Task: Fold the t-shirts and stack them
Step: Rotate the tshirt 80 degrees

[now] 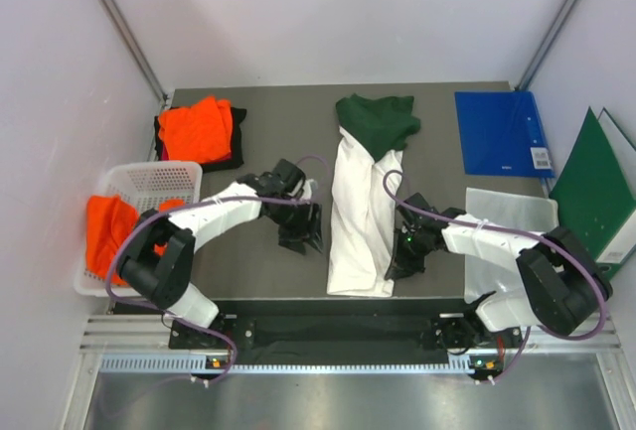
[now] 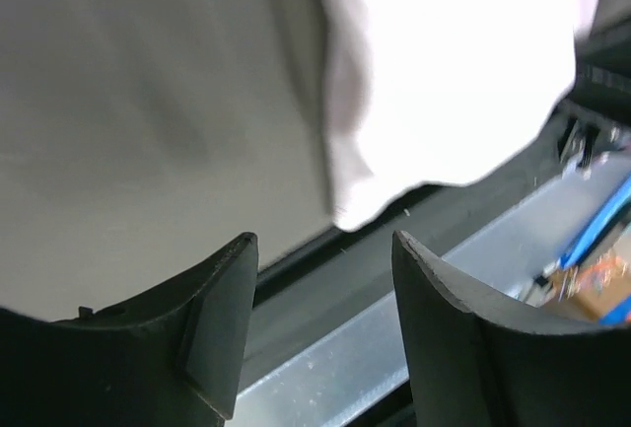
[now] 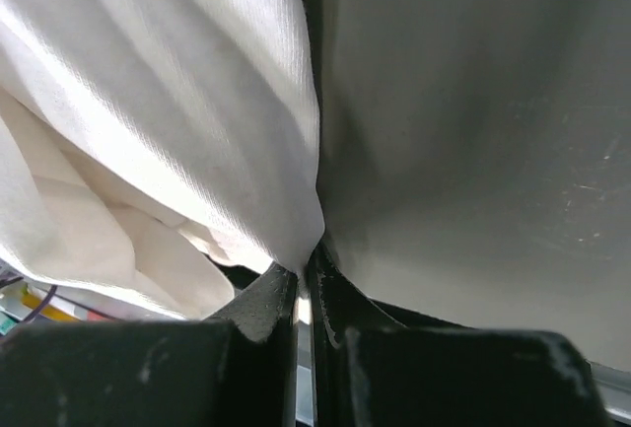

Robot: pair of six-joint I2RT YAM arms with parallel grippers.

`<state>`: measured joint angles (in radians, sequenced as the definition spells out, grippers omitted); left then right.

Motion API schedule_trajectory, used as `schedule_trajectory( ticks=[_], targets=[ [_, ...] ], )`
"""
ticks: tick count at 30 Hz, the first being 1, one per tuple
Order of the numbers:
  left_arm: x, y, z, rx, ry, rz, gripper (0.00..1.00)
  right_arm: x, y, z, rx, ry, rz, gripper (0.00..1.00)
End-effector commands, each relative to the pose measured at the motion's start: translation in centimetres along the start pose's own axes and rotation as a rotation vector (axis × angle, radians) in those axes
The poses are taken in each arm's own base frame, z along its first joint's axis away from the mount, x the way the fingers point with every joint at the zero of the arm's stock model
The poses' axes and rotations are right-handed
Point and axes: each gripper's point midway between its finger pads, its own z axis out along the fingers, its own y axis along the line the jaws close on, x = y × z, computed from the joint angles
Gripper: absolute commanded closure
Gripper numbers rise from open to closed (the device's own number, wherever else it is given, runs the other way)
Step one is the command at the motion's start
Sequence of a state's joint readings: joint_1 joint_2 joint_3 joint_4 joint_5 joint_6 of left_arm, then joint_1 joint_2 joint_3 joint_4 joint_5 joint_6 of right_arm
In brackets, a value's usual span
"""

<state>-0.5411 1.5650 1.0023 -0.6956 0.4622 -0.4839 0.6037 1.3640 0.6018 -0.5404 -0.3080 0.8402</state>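
White-fronted t-shirt (image 1: pixel 363 202) lies in the middle of the bench (image 1: pixel 268 122), folded into a narrow strip. Its long axis runs far to near, with the green sleeves bunched at the far end and the white hem at the near edge. Right pincer (image 1: pixel 405 256) sits against the strip's right side near the hem. The wrist view shows its fingers closed tight on a pinch of white cloth. Left pincer (image 1: pixel 303 236) hovers over the bare bench just left of the strip, jaws apart with nothing between them. In its own view the near-left corner of the hem lies ahead and to the right of the fingertips, not touching. Judgement: a fold along the long axis, hem carried toward the green end, needs both near corners held. The right side is secured, so the left arm, the nearer one to that free corner, must close the sideways gap first. Folded orange t-shirt (image 1: pixel 197 130) waits far left, well apart.
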Motion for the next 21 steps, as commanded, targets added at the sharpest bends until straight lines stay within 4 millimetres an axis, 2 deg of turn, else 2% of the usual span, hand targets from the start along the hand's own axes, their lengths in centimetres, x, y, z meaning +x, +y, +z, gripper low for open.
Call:
schedule_trajectory(
  ticks=[1,4,7,11,14,17,18,19,21],
  targets=[
    [3.3,-3.2,1.9,0.076,0.031,0.022,0.39,-0.3,0.5,0.1,-0.036,-0.014,-0.020,1.00],
    [5.3,-3.6,3.3,0.054,0.077,0.028,0.39,-0.3,0.7,0.4,-0.045,-0.004,-0.009,1.00],
    [6.4,-3.1,4.7,0.004,0.109,0.031,0.40,-0.5,1.0,0.5,-0.051,0.000,-0.011,1.00],
    [6.9,-2.2,6.4,-0.038,0.137,0.031,0.45,-0.8,1.5,0.5,-0.057,0.001,-0.025,1.00],
    [6.3,-2.1,7.5,-0.046,0.132,0.036,0.51,-0.9,1.6,0.5,-0.056,0.004,-0.027,1.00],
    [6.1,-1.7,8.4,-0.067,0.149,0.034,0.72,-0.8,1.3,0.6,-0.045,0.004,-0.026,1.00],
    [6.3,-1.3,8.4,-0.086,0.163,0.036,0.92,-0.8,1.2,0.6,-0.043,0.005,-0.022,1.00],
    [5.9,-1.0,8.4,-0.111,0.149,0.040,1.00,-0.8,1.1,0.5,-0.037,0.002,-0.021,1.00],
    [5.8,-0.6,8.1,-0.138,0.138,0.046,1.00,-0.5,0.6,0.5,-0.020,0.004,-0.015,1.00]
  ],
)
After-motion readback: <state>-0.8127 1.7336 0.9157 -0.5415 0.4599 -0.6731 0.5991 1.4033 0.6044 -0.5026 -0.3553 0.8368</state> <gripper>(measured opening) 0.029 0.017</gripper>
